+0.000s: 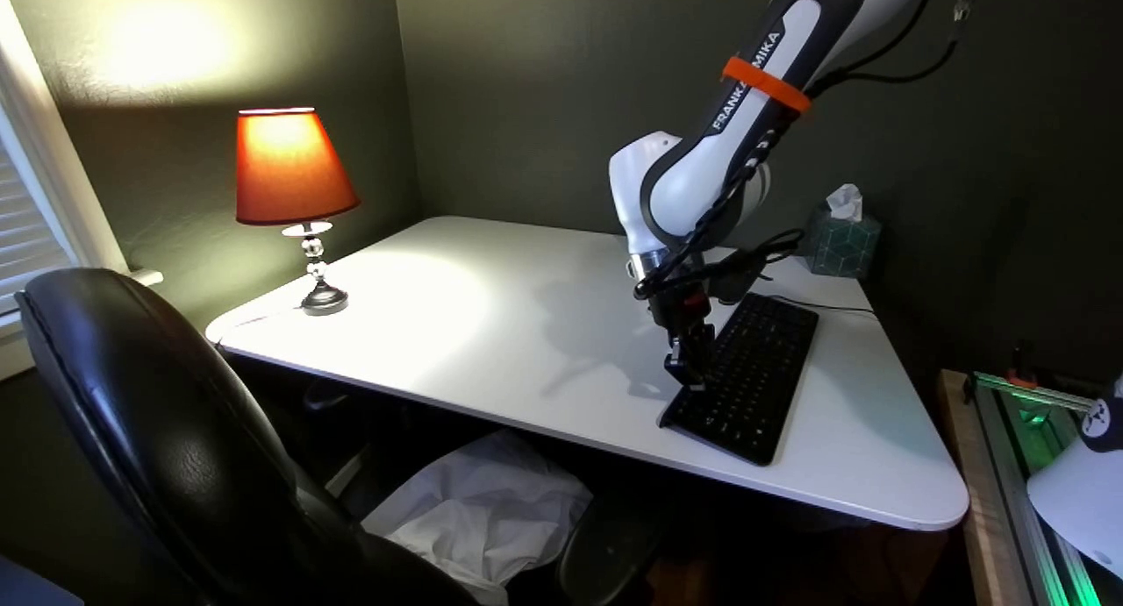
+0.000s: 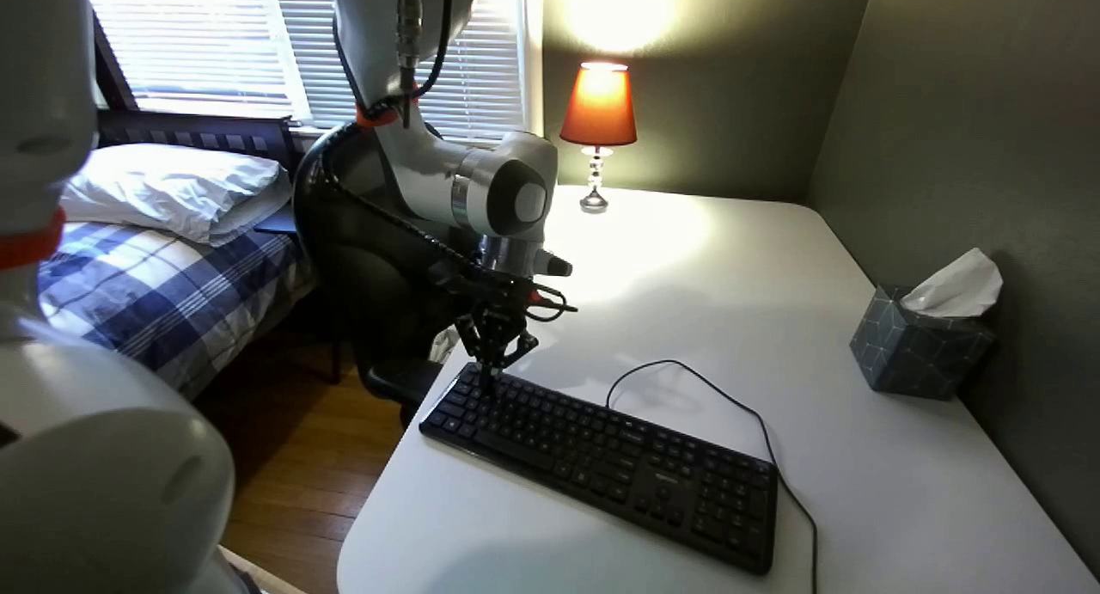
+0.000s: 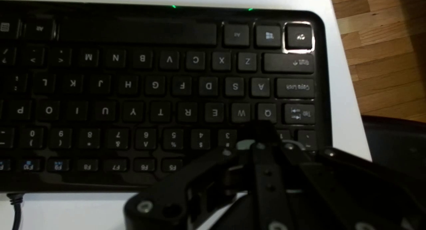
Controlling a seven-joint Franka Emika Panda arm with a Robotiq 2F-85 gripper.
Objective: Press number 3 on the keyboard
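The black keyboard (image 1: 761,369) lies flat on the white desk and shows in both exterior views (image 2: 593,456). In the wrist view the keyboard (image 3: 155,86) fills the upper part, with its letters upside down. The 3 key (image 3: 227,136) shows just left of the fingertips, its lower edge close to the finger linkage. My gripper (image 3: 261,131) is shut with nothing in it and points down over the number row. Its tips cover the 2 key, between 3 and 1. In both exterior views the gripper (image 1: 693,378) is at the keyboard's end (image 2: 487,377); touching cannot be told.
The white desk (image 1: 526,325) has its edge close to the keyboard's end. A tissue box (image 2: 919,345) stands near the wall. A lit red lamp (image 1: 294,167) stands at the far corner. A thin cable (image 2: 756,413) runs from the keyboard. A black chair (image 1: 158,431) stands beside the desk.
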